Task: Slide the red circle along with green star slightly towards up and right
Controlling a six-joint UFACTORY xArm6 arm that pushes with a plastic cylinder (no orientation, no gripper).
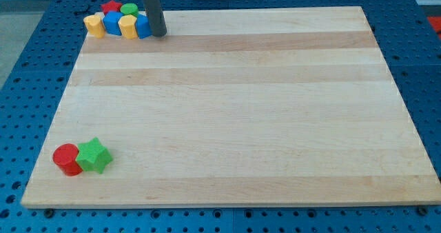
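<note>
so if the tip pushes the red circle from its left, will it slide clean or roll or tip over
The red circle looks like a short, squat cylinder standing on its flat end, so it should slide, not roll or tip. The green star touches its right side, so it would probably be shoved along, perhaps turning. My tip is far off, by the cluster at the view's top left.

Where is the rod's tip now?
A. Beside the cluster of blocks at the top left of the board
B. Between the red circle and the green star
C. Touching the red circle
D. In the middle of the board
A: my tip stands just right of the block cluster at the view's top left, far from the red circle and green star near the bottom left.
</note>
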